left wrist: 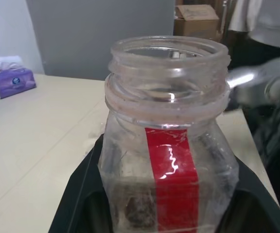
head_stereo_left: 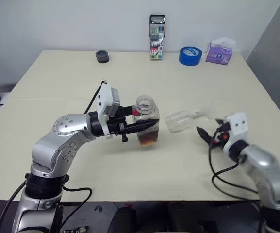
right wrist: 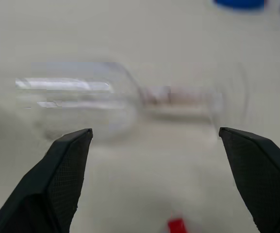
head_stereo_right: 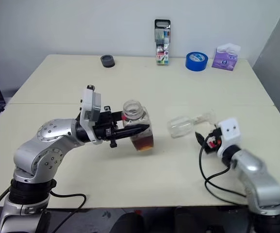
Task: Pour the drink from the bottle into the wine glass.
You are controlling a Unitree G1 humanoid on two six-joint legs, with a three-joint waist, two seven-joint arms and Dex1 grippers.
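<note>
Along the table's far edge — black cap, marker pack, blue tape roll, tissue pack.

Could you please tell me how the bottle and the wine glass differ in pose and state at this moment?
The bottle stands upright, while the wine glass lies on its side on the table. The bottle is clamped in the left gripper; the wine glass is free, with the right gripper open just beside it. The bottle holds the dark drink at its bottom; the wine glass looks empty. Both are clear.

clear plastic bottle, probably glass wine glass
</note>
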